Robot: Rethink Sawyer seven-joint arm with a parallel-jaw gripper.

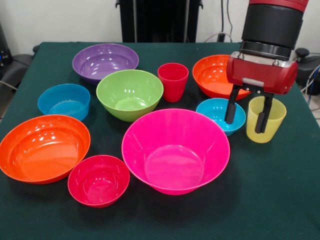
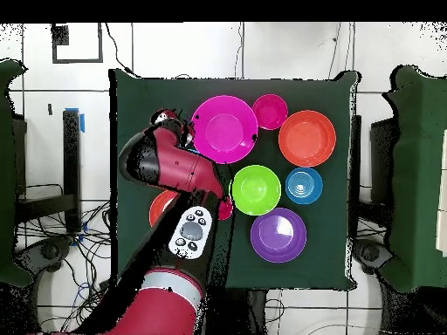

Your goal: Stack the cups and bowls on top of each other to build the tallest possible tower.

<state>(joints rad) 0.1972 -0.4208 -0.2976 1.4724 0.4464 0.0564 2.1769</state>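
Note:
My gripper (image 1: 247, 114) hangs open at the table's right side. One finger (image 1: 263, 114) is at the translucent yellow cup (image 1: 272, 122); the other (image 1: 231, 106) is over a small blue bowl (image 1: 217, 114) beside it. I cannot tell whether the finger is inside the cup or in front of it. The red cup (image 1: 173, 81) stands upright at mid table. The big pink bowl (image 1: 175, 150), green bowl (image 1: 130, 94), purple bowl (image 1: 105, 61), two orange bowls (image 1: 44, 147) (image 1: 212, 75), second blue bowl (image 1: 64, 101) and red-pink bowl (image 1: 98, 180) all stand apart, none nested.
In the overhead view my arm (image 2: 166, 161) covers the yellow cup, one blue bowl and most of one orange bowl (image 2: 160, 208). The pink bowl (image 2: 224, 129) lies right beside the gripper. Dark green cloth (image 1: 280, 190) covers the table.

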